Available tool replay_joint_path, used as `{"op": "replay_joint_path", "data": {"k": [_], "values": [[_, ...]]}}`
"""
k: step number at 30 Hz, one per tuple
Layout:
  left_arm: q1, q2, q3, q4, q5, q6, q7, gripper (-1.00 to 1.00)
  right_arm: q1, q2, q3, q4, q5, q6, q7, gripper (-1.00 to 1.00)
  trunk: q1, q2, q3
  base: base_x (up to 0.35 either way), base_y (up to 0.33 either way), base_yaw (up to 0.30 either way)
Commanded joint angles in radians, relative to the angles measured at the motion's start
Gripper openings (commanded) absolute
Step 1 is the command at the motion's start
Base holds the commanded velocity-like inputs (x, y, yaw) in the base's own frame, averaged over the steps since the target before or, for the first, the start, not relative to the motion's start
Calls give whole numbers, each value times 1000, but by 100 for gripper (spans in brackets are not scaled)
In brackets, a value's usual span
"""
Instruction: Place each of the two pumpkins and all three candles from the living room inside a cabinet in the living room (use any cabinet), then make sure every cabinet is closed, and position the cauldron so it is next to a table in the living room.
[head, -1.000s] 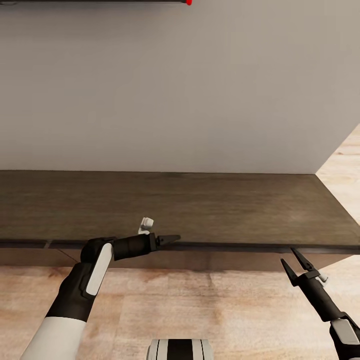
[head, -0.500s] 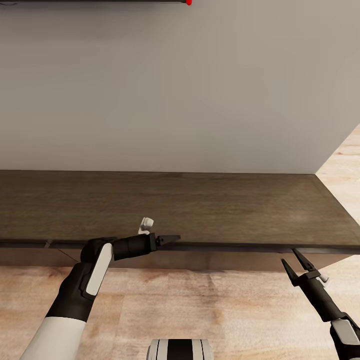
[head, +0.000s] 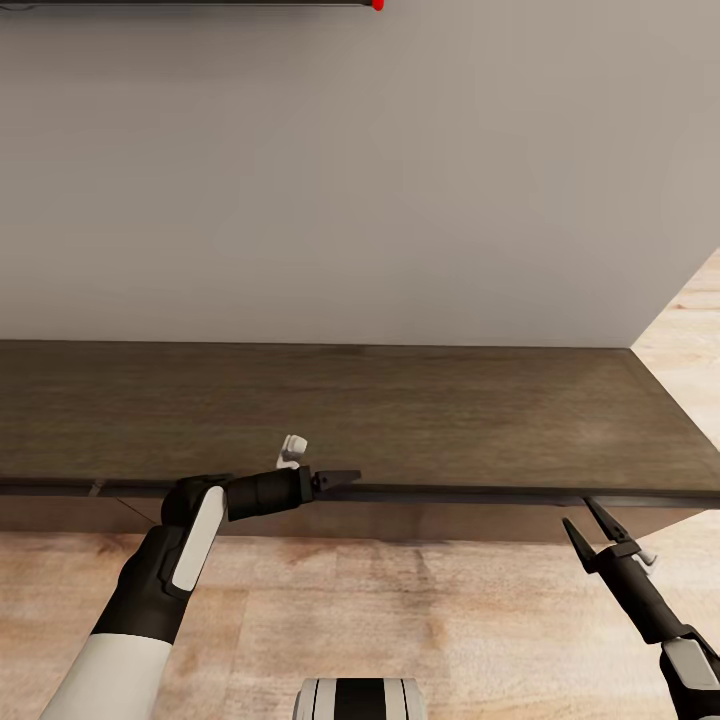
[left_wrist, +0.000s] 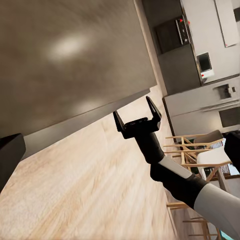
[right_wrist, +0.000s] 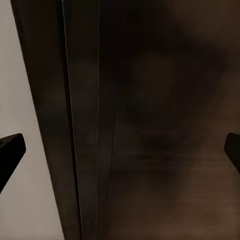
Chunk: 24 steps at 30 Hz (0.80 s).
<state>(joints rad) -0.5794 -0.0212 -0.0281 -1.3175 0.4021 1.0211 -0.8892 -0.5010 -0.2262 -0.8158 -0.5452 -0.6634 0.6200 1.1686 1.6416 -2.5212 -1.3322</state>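
Right gripper (head: 587, 524) having stayed put since a second ago, still sitting just at cabinet (head: 400, 420) front edge; nothing shifting. Pale wall (head: 350, 170) rising behind, wood floor (head: 400, 610) lying in front, kitchen and chairs (left_wrist: 200, 150) showing beyond. Cabinet running long, low, dark brown, top bare, fronts closed. Left gripper (head: 345, 479) pointing sideways along front edge, jaws looking open, empty. Right jaws spreading wide, holding nothing.

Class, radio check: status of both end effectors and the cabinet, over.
Left end effector at cabinet front edge, open, empty. Right end effector open, empty, near the front edge. Drawer fronts look shut. Nothing in the way.
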Motion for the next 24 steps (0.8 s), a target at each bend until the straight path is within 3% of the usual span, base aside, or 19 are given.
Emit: {"op": "replay_joint_path", "data": {"k": [1, 13, 18, 24], "values": [[0, 0, 1, 0, -2, 4, -4, 100, -1, 0, -2, 1, -2, 7, 1, 100, 0, 0, -1, 0, 0, 0], [0, 0, 1, 0, -2, 4, -5, 100, -1, 0, -6, 4, -2, 6, -37, 100, 0, 0, -1, 0, 0, 0], [0, 0, 1, 0, -2, 4, -5, 100, -1, 0, -65, 6, -1, 7, -45, 100, 0, 0, -1, 0, 0, 0], [0, 0, 0, 0, -2, 4, -5, 100, -1, 0, -83, 7, -1, 6, -47, 100, 0, 0, -1, 0, 0, 0]]}}
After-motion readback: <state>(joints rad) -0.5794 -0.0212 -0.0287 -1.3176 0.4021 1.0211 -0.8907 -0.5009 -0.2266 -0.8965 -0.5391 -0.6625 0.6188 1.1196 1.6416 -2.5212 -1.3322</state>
